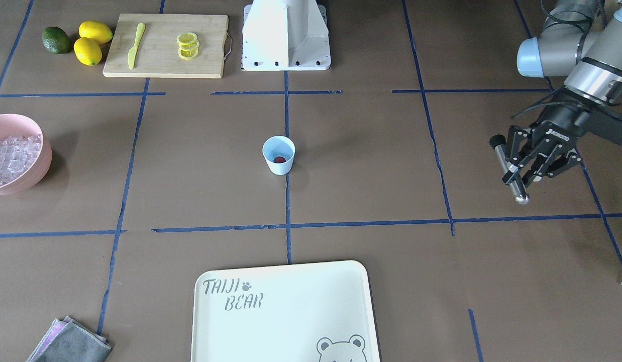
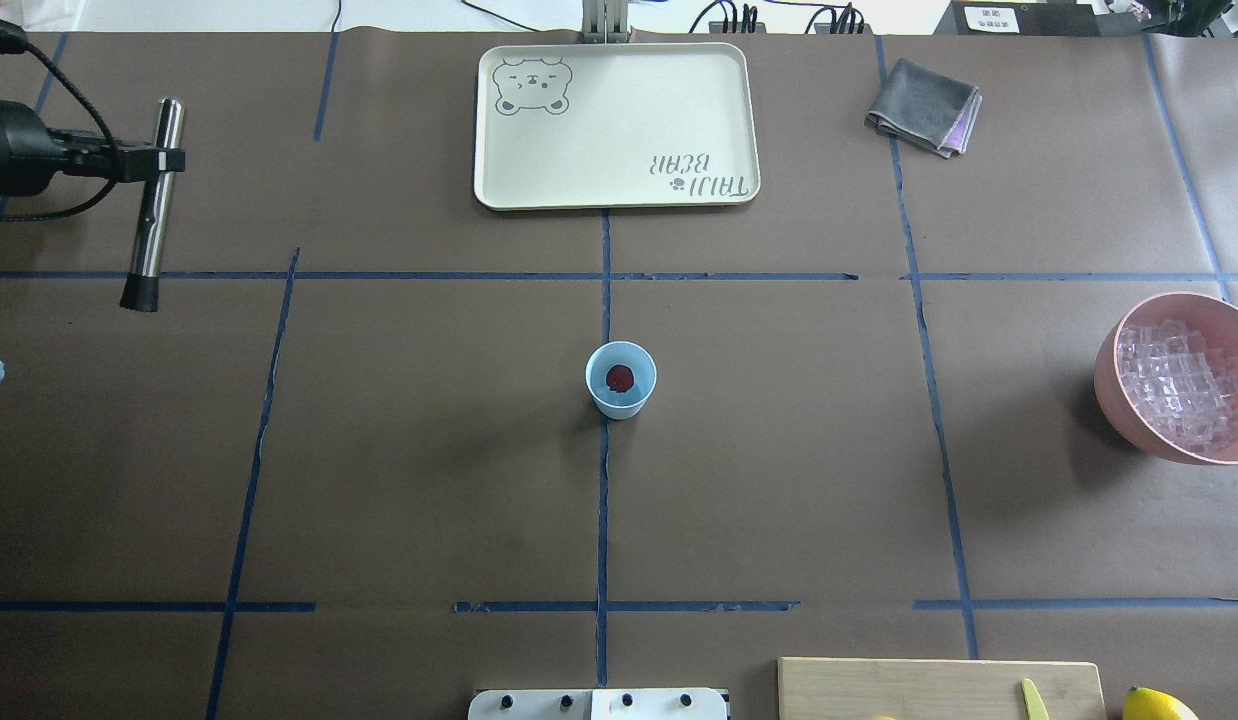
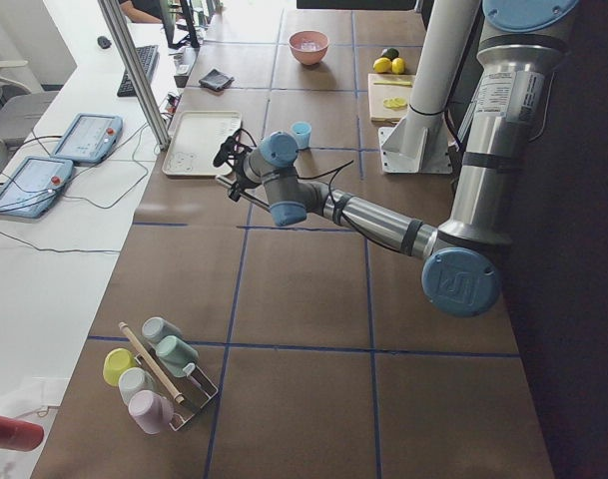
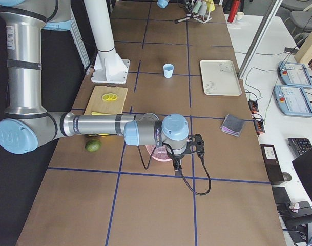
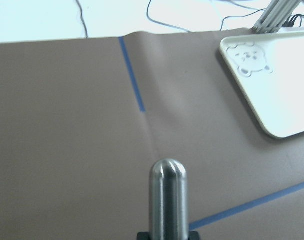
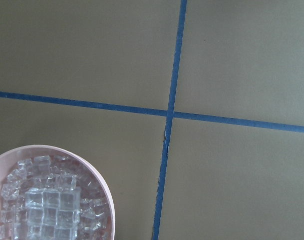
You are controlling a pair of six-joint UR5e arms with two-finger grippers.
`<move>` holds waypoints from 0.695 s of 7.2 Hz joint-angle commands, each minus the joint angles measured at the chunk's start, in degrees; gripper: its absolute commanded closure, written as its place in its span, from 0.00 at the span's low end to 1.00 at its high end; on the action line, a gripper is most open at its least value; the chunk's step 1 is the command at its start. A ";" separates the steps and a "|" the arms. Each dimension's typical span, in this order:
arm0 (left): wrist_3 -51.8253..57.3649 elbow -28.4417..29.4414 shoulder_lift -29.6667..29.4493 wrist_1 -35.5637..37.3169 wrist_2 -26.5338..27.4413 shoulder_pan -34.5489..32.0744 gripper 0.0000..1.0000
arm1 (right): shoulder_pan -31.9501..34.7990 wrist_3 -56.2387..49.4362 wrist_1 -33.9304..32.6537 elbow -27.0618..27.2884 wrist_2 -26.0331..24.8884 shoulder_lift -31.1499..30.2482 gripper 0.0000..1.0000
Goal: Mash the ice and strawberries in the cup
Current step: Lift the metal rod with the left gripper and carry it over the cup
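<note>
The pale-blue cup (image 1: pixel 279 156) stands upright at the table's centre, also in the overhead view (image 2: pixel 620 380). One red strawberry (image 2: pixel 620 377) lies inside it. The ice (image 2: pixel 1179 385) is piled in a pink bowl (image 2: pixel 1114 385) on my right side, and shows in the right wrist view (image 6: pixel 47 200). My left gripper (image 1: pixel 514 173) is shut on a metal muddler rod (image 2: pixel 151 215), held above the table far left of the cup. My right gripper (image 4: pixel 176 159) hangs near the bowl; it is open.
A cream tray (image 2: pixel 619 120) lies at the far edge and a grey cloth (image 2: pixel 924 120) beside it. A cutting board (image 1: pixel 160 55) with a yellow knife and lemon slices, two lemons and an avocado (image 1: pixel 56 40) sit near the robot base (image 1: pixel 286 35).
</note>
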 commanded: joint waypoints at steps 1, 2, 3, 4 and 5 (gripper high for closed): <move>-0.42 -8.44 -0.80 -0.23 15.25 8.42 1.00 | 0.00 0.03 0.13 -0.17 0.34 -0.23 0.01; -0.16 -11.70 -1.15 -1.36 22.19 12.63 1.00 | 0.00 -0.05 0.13 -0.17 0.43 -0.23 0.01; 0.28 -13.29 -1.15 -4.16 28.70 16.16 1.00 | 0.00 -0.05 0.13 -0.08 0.51 -0.23 0.01; 1.06 -13.14 -1.24 -9.50 35.20 19.41 1.00 | -0.09 -0.14 0.13 -0.08 0.52 -0.14 0.01; 5.60 -12.87 -3.15 -11.12 38.22 22.49 1.00 | -0.09 -0.49 -0.05 -0.17 0.34 -0.05 0.01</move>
